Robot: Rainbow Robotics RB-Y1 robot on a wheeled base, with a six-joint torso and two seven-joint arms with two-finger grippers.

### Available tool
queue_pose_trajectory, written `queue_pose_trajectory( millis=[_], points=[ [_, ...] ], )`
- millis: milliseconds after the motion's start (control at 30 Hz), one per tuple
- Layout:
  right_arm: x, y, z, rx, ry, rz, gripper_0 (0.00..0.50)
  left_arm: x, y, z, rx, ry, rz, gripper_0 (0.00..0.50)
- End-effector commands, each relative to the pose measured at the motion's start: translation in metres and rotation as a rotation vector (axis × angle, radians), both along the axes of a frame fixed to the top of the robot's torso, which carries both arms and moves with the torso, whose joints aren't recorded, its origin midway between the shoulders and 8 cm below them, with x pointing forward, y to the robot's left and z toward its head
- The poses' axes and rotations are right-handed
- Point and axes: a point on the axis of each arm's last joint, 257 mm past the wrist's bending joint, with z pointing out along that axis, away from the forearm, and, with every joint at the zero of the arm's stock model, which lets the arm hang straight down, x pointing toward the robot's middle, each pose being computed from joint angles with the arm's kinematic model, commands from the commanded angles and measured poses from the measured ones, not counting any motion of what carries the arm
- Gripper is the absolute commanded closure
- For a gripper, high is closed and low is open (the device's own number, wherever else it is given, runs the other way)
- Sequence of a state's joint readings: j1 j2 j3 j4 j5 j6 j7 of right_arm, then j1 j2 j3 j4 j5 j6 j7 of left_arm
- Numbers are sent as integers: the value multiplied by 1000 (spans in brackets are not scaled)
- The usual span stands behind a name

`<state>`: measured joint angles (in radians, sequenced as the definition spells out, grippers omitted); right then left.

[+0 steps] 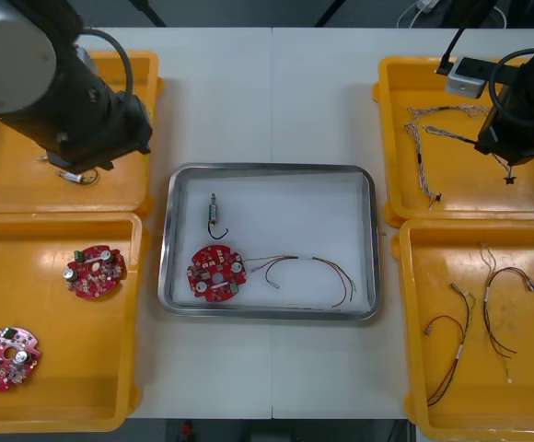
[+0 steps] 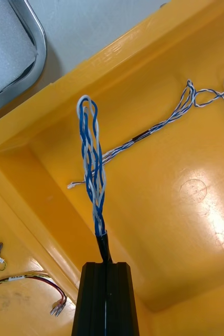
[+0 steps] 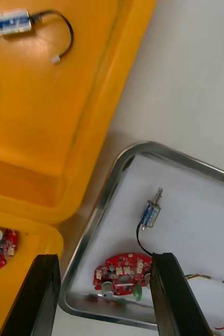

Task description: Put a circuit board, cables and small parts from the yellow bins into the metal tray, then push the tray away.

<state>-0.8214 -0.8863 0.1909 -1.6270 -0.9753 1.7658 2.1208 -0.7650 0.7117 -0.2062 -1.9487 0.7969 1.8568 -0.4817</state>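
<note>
In the front view, find the metal tray (image 1: 269, 168) at centre, already carrying a round red circuit board (image 1: 216, 273) at its lower left, a small metal part (image 1: 213, 215) just above that, and a red and yellow cable (image 1: 318, 267) to the right. Note the left arm (image 1: 64, 101) at upper left over a yellow bin (image 1: 5, 170), and the right arm (image 1: 525, 101) at upper right over the far right bin (image 1: 391, 138), with loose twisted cables (image 1: 428, 157) lying inside.

In the right wrist view, see the right gripper (image 2: 106, 265) pressed together on the black-sleeved end of a twisted blue and white cable (image 2: 92, 157), with its looped bundle reaching out beyond the fingertips and another cable (image 2: 159, 123) lying across the bin behind it. Judge it light, limp and springy, likely to swing or snag on the bin wall. Holding it by the stiffer sleeve looks the sound choice.

In the left wrist view, see the left gripper (image 3: 106, 294) spread wide and pinching nothing, hovering over the tray's corner near the board and the small part.
</note>
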Motion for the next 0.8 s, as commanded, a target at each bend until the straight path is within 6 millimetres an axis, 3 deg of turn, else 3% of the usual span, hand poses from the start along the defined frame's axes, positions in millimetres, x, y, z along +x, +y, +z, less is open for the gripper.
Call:
queue_pose_trajectory(
  millis=[33,367,533,800],
  points=[
    [-3,-5,23,-10,-48,6,500,37,42,62,85,-149,-86,0],
    [-17,50,22,8,-60,121,500,81,104,92,138,-244,-103,0],
    [-28,87,12,-8,-63,216,500,97,138,105,182,-275,-125,0],
    [-39,140,-15,-27,-67,359,500,116,176,111,242,-328,-160,0]
  ],
)
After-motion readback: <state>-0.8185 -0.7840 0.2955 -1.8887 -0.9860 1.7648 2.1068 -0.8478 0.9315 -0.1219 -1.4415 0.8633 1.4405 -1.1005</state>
